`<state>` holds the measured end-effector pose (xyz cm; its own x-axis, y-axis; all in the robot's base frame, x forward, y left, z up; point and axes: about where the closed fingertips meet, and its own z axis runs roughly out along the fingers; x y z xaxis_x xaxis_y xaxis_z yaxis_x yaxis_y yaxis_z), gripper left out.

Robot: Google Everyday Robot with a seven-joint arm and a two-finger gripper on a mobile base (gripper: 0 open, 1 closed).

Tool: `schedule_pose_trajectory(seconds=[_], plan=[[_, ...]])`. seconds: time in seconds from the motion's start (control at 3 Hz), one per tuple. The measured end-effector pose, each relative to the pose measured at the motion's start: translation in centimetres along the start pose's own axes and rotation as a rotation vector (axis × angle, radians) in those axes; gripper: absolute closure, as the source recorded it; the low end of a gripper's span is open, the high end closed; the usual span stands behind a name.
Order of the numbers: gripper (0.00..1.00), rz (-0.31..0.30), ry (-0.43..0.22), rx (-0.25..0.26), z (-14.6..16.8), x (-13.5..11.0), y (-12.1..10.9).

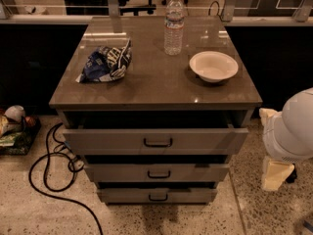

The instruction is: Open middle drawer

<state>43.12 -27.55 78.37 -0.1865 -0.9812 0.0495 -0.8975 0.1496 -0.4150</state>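
Observation:
The grey cabinet (pixel 156 98) has three drawers with black bar handles. The middle drawer (pixel 195 173) sits under the top drawer (pixel 205 140), whose front stands pulled out further. A dark gap shows above the middle front, and its handle (pixel 159 175) is free. My arm's white shell (pixel 293 126) is at the right edge, beside the cabinet. My gripper (pixel 276 173) hangs below it as a cream piece, level with the middle drawer, to the right of it and apart from it.
On the cabinet top lie a blue snack bag (pixel 106 62), a water bottle (pixel 174 24) and a white bowl (pixel 213 66). A black cable (pixel 46 173) loops on the floor at the left, near a box of clutter (pixel 14 129). The lowest drawer (pixel 190 195) is below.

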Motion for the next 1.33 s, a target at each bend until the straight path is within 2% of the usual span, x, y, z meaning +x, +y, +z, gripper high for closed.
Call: schedule_pose_trajectory(seconds=[0.33,1.0,1.33], plan=[[0.0,0.012,-0.035,-0.021,2.4,-0.6,1.4],[0.0,-0.015,-0.115,-0.053,8.4,-1.2,7.0],[0.0,-0.041,-0.206,-0.108,15.2,-3.8,9.2]])
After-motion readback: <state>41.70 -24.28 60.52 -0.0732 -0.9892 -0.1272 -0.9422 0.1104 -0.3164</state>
